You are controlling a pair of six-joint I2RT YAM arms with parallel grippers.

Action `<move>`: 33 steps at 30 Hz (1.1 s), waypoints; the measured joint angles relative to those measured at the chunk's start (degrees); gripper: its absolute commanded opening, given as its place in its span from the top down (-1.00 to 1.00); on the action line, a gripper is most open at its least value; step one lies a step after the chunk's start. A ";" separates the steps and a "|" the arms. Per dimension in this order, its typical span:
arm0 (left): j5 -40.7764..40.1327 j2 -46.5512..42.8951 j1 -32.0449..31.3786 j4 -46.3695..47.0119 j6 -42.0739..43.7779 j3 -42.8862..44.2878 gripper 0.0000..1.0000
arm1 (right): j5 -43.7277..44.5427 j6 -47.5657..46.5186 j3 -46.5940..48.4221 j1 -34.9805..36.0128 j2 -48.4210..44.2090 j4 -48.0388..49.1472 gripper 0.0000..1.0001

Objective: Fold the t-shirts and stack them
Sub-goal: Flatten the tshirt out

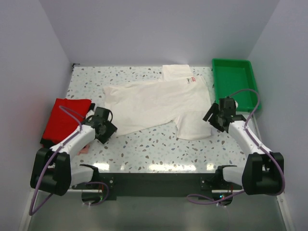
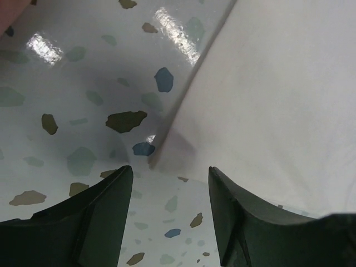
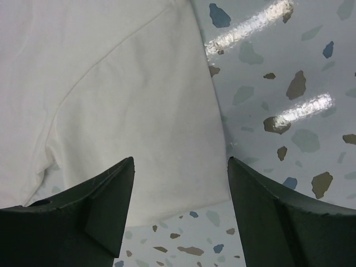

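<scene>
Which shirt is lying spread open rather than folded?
The cream-white t-shirt in the middle of the table, laid flat with both sleeves out. The red t-shirt is a compact folded block at the left edge.

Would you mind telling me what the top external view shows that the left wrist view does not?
Only the top external view shows the whole cream t-shirt spread flat with its red print, the red t-shirt at the left, the green tray at the back right, and the right gripper near the cream shirt's right sleeve. Only the left wrist view shows a corner of that shirt up close, just ahead of the open left gripper, not gripped. Both show the cream shirt and the speckled table.
</scene>
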 measured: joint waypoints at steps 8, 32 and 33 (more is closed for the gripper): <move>-1.29 -0.79 -0.22 -1.44 -1.53 -2.36 -0.22 | 3.02 1.33 -2.27 0.00 -1.57 -1.90 -0.41; -1.16 3.45 -0.26 3.72 -0.83 -1.95 1.00 | -0.70 5.84 -9.35 0.00 3.32 4.22 0.81; -1.16 3.50 -0.26 3.69 -0.76 -1.88 1.00 | -1.05 5.92 -9.35 0.00 3.48 4.24 0.99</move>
